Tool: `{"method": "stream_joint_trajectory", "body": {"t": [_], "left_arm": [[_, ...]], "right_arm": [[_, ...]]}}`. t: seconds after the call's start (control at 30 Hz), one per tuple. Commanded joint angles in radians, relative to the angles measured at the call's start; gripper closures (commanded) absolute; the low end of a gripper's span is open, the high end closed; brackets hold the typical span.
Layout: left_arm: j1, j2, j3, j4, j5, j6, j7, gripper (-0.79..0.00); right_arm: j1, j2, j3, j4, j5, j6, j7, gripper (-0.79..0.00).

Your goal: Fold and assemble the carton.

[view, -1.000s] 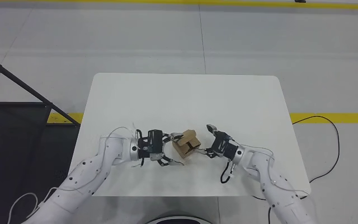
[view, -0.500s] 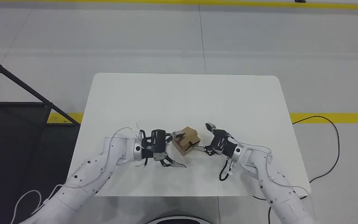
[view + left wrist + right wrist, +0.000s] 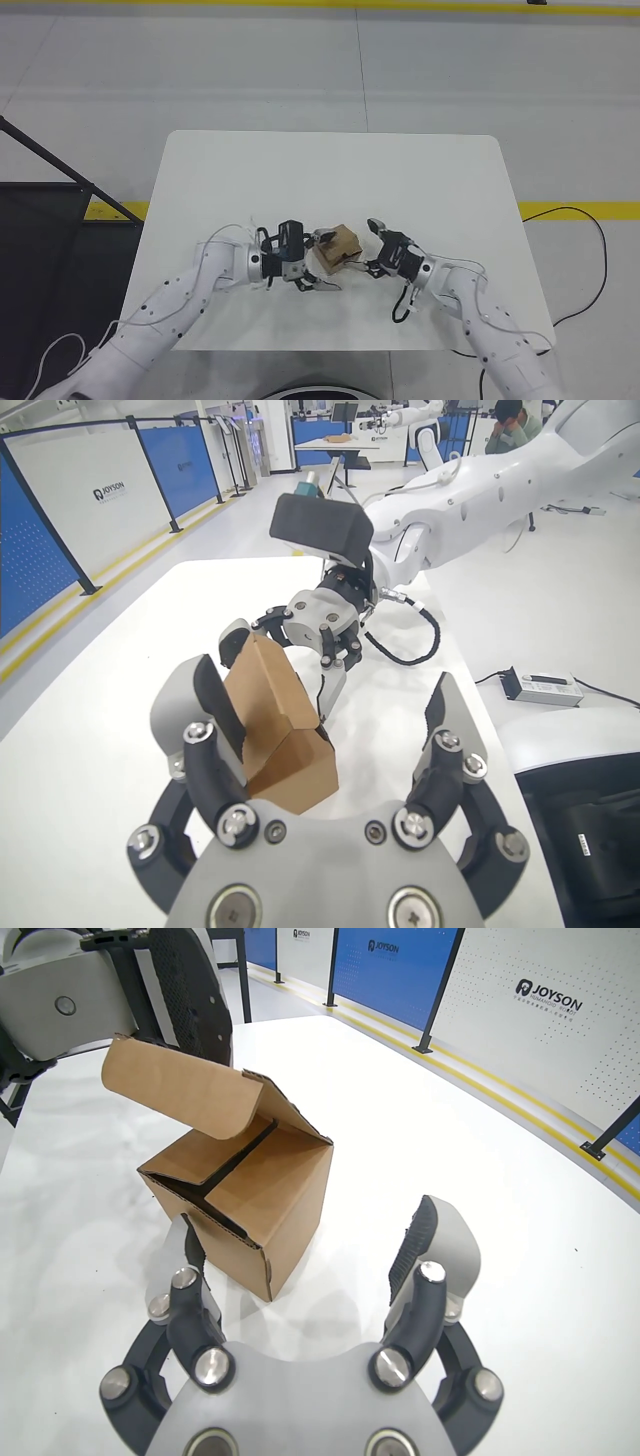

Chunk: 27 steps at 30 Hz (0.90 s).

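The left gripper point(image 3: 322, 262) had closed in on the cardboard carton point(image 3: 338, 247), which lay near the middle of the white table point(image 3: 420, 180). Its jaws were spread wide and held nothing, one finger against the raised lid flap point(image 3: 180, 1088). The right gripper point(image 3: 362, 246) was likewise wide open and empty, one fingertip bracing the opposite side. The carton had been nudged slightly away from the robot, so pressing the flap shut looked like the next step.

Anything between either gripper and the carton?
Nothing visible. The left gripper and the right gripper are both open on opposite sides of the carton, each with one finger right at it. The carton's lid flap is up.
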Motion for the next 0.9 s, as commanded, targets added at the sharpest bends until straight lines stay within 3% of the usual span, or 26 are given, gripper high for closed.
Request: {"method": "stream_joint_trajectory", "body": {"t": [0.0,0.13,0.5,0.73,0.87], "left_arm": [[-0.001,-0.002,0.0,0.0,-0.014,0.0,-0.018,-0.662],[-0.001,-0.005,-0.004,0.001,-0.044,-0.002,-0.039,-0.548],[0.004,-0.01,-0.018,-0.004,-0.095,-0.001,-0.087,-0.4],[0.009,-0.012,-0.026,-0.008,-0.116,-0.006,-0.092,-0.379],[0.01,-0.013,-0.03,-0.009,-0.119,-0.01,-0.096,-0.376]], "right_arm": [[-0.005,0.002,0.006,-0.006,-0.003,-0.001,-0.002,-0.757],[-0.02,0.008,0.022,-0.022,-0.008,0.002,-0.008,-0.76],[-0.064,0.023,0.065,-0.076,-0.017,-0.008,-0.017,-0.76],[-0.063,0.023,0.06,-0.063,-0.007,-0.021,-0.001,-0.773],[-0.059,0.02,0.058,-0.043,0.012,-0.006,0.014,-0.742]]}}
